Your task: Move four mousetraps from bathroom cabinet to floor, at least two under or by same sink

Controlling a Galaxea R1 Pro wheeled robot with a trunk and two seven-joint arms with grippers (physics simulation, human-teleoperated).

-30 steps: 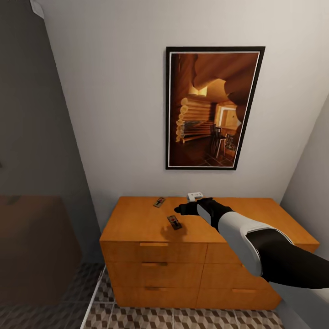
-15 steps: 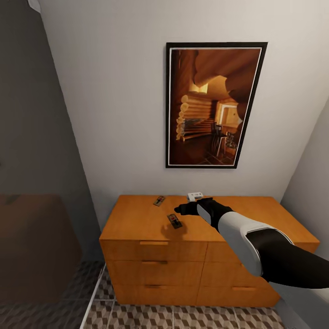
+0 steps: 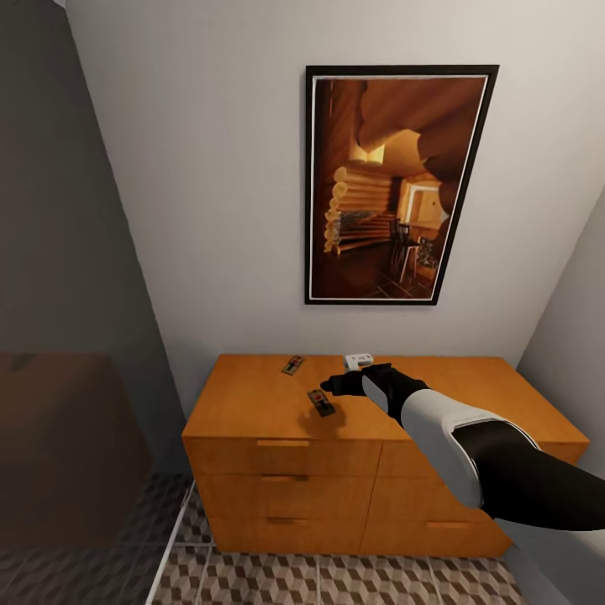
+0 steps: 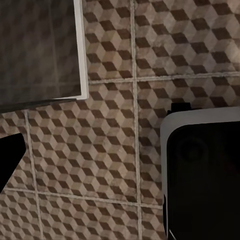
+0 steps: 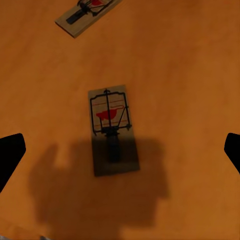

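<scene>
Two mousetraps lie on top of the orange wooden cabinet point(image 3: 252, 412): a nearer mousetrap point(image 3: 320, 402) and a farther mousetrap point(image 3: 292, 365). My right gripper point(image 3: 333, 386) hovers open just above and beside the nearer one. In the right wrist view that mousetrap point(image 5: 112, 127) lies flat between the spread fingertips point(image 5: 10, 155), partly in the gripper's shadow, and the farther mousetrap point(image 5: 87, 15) sits beyond it. The left wrist view looks down on the bathroom floor point(image 4: 100, 150), with one left fingertip point(image 4: 9, 160) at the picture's edge. The bathroom sink is out of view.
A small white object point(image 3: 359, 360) rests at the back of the cabinet top, behind my right hand. A framed picture point(image 3: 395, 185) hangs above. A dark glass panel point(image 3: 67, 336) stands left of the cabinet. My base point(image 4: 205, 175) is over the tiles.
The whole head view has shifted slightly, so the camera has moved. My right gripper stays open over the nearer mousetrap, a little closer to it. Neither trap has moved on the cabinet.
</scene>
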